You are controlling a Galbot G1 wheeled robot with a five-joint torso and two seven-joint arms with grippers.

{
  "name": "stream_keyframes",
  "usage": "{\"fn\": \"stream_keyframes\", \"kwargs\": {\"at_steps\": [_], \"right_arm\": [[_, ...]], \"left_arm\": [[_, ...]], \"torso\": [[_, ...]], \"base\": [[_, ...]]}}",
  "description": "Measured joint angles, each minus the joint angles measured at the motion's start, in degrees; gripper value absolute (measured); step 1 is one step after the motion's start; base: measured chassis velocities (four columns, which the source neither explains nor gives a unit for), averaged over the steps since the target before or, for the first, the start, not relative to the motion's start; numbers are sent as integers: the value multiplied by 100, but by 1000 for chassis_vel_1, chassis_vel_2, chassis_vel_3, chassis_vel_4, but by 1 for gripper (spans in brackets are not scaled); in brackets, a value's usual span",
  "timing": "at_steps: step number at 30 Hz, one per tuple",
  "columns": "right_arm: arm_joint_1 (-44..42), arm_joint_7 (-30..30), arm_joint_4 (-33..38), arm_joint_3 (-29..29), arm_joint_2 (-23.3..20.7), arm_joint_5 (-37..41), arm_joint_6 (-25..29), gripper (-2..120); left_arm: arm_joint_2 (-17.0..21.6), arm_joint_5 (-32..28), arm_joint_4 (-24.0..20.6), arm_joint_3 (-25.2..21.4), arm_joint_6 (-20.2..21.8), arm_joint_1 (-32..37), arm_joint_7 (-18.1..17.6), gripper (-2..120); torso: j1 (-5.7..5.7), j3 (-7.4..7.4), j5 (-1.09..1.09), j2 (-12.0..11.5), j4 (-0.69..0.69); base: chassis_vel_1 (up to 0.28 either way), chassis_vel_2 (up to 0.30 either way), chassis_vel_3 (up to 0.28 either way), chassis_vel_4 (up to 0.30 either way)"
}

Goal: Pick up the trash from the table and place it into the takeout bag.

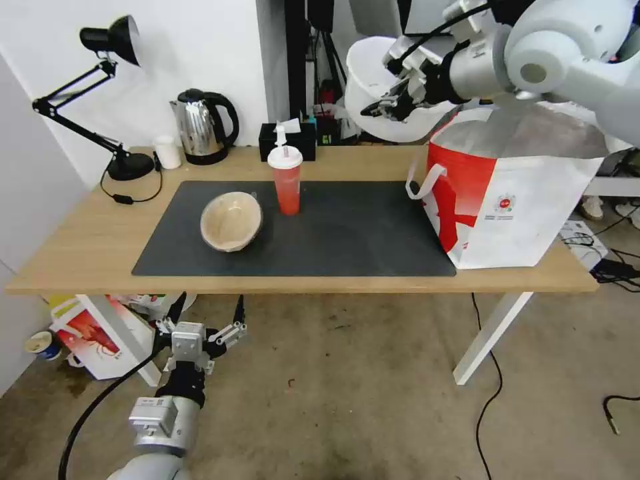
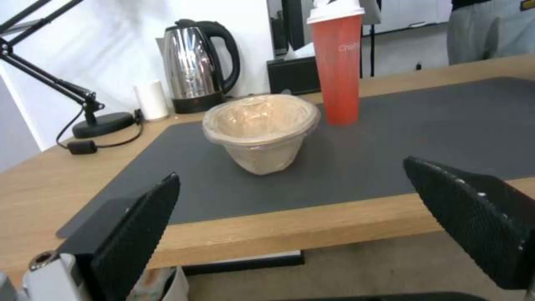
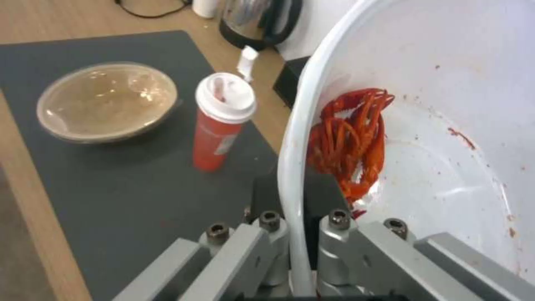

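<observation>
Right gripper (image 1: 390, 100) clamps white bowl (image 1: 373, 73) beside logo-printed takeout bag (image 1: 513, 193)

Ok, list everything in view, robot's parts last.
white bowl: one, red-smeared, held in the air beside the takeout bag.
red cup: one, white lid, upright on mat.
tan bowl: one, on mat, left of cup.
takeout bag: one, white and red, table's right end.
table: one, light wood.
mat: one, dark grey.
kettle, lamp, tissue box: back edge.
right tool: shut on white bowl's rim.
left tool: open, below table's front edge.
</observation>
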Motion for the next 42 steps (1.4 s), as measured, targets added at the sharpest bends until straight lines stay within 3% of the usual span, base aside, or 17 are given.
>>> {"fn": "stream_keyframes", "kwargs": {"at_steps": [18, 42], "right_arm": [[-15, -152, -84, -115, -583, -390, 3, 0], [-884, -307, -89, 655, -1448, -763, 8, 0]], "left_arm": [[0, 0, 0, 0, 0, 0, 0, 100], [0, 0, 0, 0, 0, 0, 0, 100]], "torso": [[0, 0, 2, 0, -1], [0, 0, 0, 0, 0]], "base": [[0, 0, 0, 0], [0, 0, 0, 0]]}}
